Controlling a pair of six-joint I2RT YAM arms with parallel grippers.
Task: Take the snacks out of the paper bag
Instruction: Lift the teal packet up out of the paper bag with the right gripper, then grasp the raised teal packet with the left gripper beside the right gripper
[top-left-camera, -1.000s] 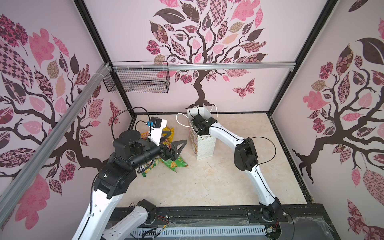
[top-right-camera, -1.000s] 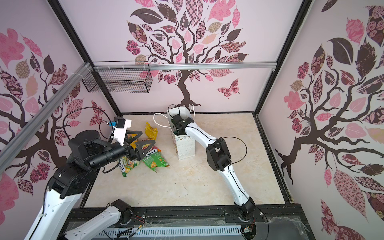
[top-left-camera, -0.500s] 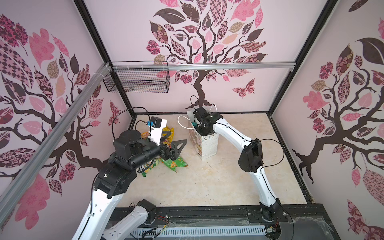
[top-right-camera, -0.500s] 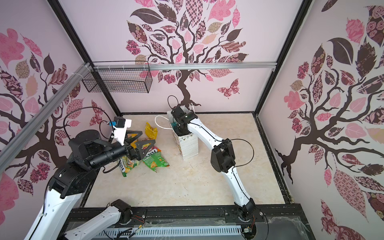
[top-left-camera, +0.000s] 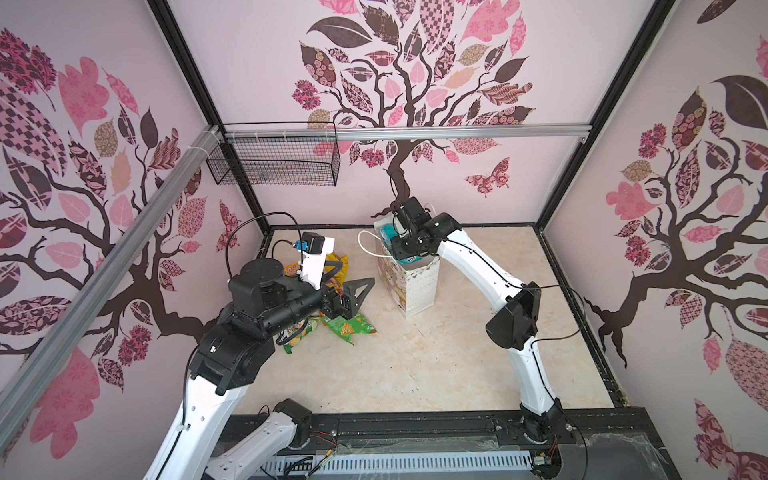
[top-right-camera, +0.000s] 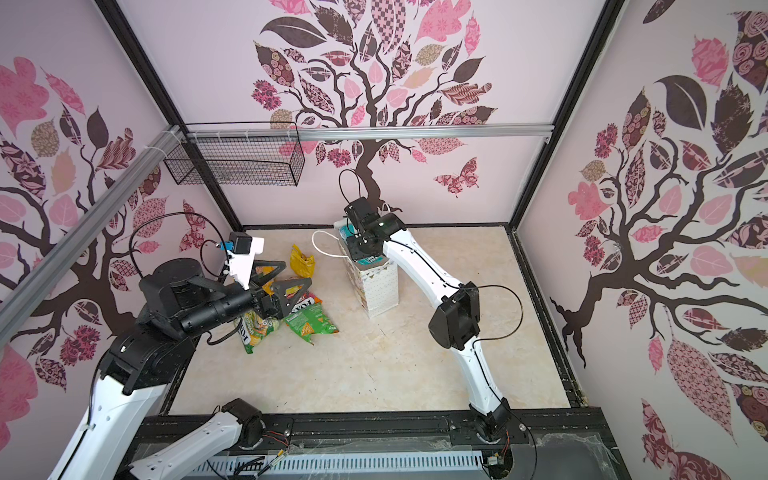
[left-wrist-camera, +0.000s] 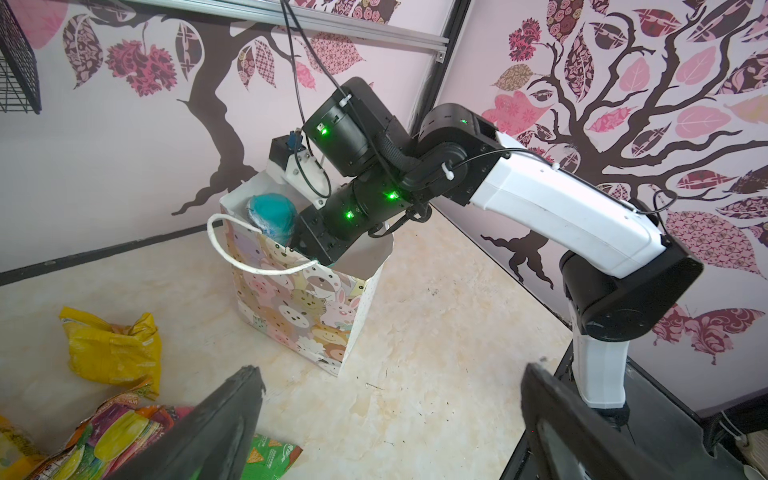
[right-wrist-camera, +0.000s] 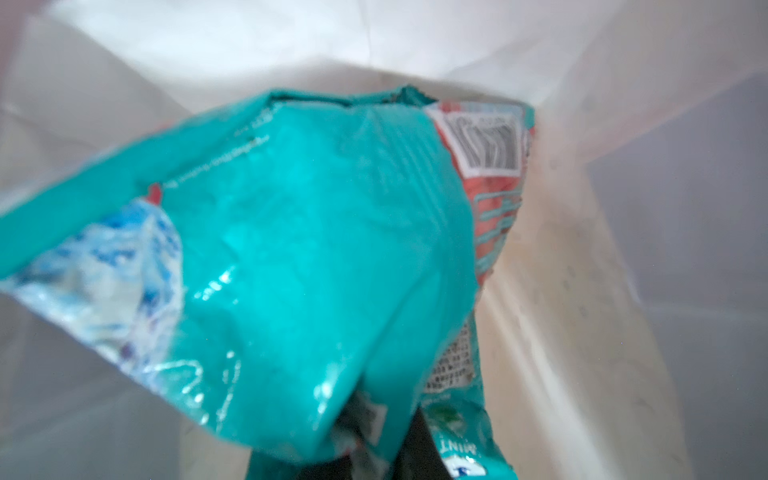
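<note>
The white paper bag (top-left-camera: 409, 286) (top-right-camera: 379, 286) (left-wrist-camera: 309, 309) with cartoon animals stands upright at the back middle of the floor. My right arm reaches down to its mouth, and the right gripper shows there in both top views. In the right wrist view my right gripper (right-wrist-camera: 386, 440) is shut on a teal snack packet (right-wrist-camera: 311, 249), which shows at the bag's mouth (top-left-camera: 390, 230) (top-right-camera: 369, 261) (left-wrist-camera: 270, 212). My left gripper (top-left-camera: 353, 276) (top-right-camera: 297, 272) (left-wrist-camera: 392, 372) hangs open and holds nothing, above loose snacks left of the bag.
On the floor lie a yellow packet (top-right-camera: 301, 262) (left-wrist-camera: 112, 345), a green packet (top-left-camera: 349, 326) (top-right-camera: 311, 324) and a yellow-green packet (top-right-camera: 253, 328) (left-wrist-camera: 108, 432). A black wire basket (top-left-camera: 274, 162) hangs on the back rail. Bare floor lies right of and in front of the bag.
My right wrist has risen out of the bag, bringing the teal packet up to the mouth. The left arm has not moved.
</note>
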